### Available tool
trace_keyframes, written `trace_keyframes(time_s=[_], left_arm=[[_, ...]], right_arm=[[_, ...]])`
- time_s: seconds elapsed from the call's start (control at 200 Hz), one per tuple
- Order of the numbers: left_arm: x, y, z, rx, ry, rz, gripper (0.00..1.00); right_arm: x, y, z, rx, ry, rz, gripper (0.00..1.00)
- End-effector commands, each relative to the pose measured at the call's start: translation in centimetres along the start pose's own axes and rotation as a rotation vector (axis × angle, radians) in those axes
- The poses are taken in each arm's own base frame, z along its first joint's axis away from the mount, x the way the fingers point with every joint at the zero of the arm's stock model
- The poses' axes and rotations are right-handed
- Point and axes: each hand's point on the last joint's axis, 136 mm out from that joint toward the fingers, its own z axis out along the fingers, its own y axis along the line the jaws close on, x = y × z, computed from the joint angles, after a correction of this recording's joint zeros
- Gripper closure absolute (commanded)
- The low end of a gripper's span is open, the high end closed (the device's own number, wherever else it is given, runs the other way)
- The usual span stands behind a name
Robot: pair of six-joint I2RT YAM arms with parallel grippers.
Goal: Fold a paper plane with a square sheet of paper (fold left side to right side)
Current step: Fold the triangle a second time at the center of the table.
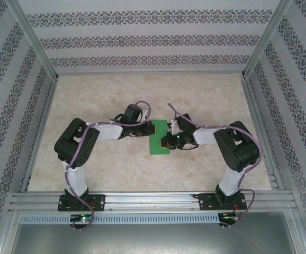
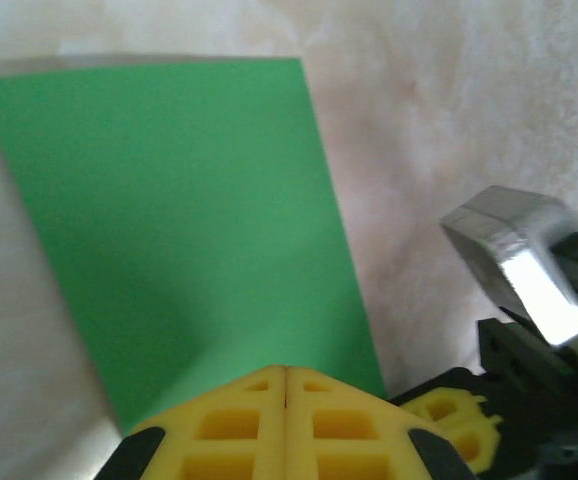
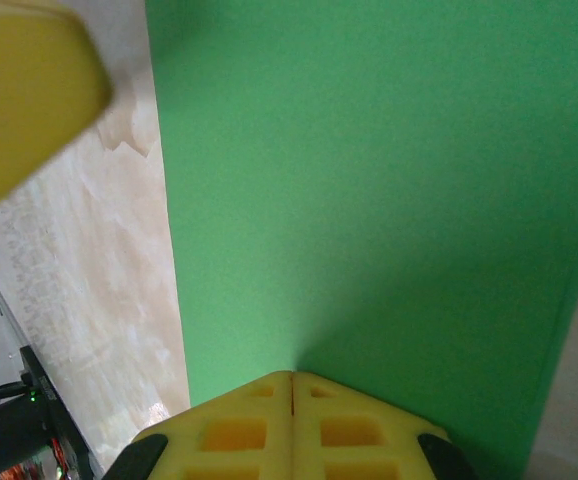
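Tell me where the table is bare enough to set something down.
Free: the table from the back wall down to the green paper, and the strip between the paper and the front rail. Crowded: the middle, where the left hand and right hand meet at the paper.

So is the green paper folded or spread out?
Folded, it seems. The green paper lies flat on the table as a narrow rectangle, not a square; the right wrist view shows a layered edge.
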Motion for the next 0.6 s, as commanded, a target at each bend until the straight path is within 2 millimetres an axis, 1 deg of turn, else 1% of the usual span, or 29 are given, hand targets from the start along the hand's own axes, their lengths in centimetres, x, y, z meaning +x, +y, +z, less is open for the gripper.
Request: trace_keyframes(time_s=[0.0,0.185,0.305,0.405,0.535,0.595], left_arm=[[0.4,1.4,0.5,-0.05,0.014,-0.041,1.0],[1.4,2.5,0.6,-0.082,0.031,-0.047,1.0],[2.1,3.3,0.9,-0.099,0.041,-0.061,1.0],[2.7,3.9,0.9,-0.12,0.049,-0.066,1.0],[3.3,4.2,1.0,-0.129,0.058,-0.067,1.0],[3.4,4.4,0.9,-0.138,0.06,-0.067,1.0]], right_arm=[[2.2,-3.7,0.9,0.133,0.042,0.061,1.0],[1.9,-3.2,0.8,0.12,0.039,0.052,0.98],[1.1,-2.1,0.7,0.092,0.03,0.035,0.95],[0.0,-0.2,-0.1,0.056,0.008,0.011,0.91],[-1.8,2.7,-1.8,0.002,-0.042,-0.026,0.83],[-2.3,3.3,-2.7,-0.003,-0.061,-0.038,0.8]])
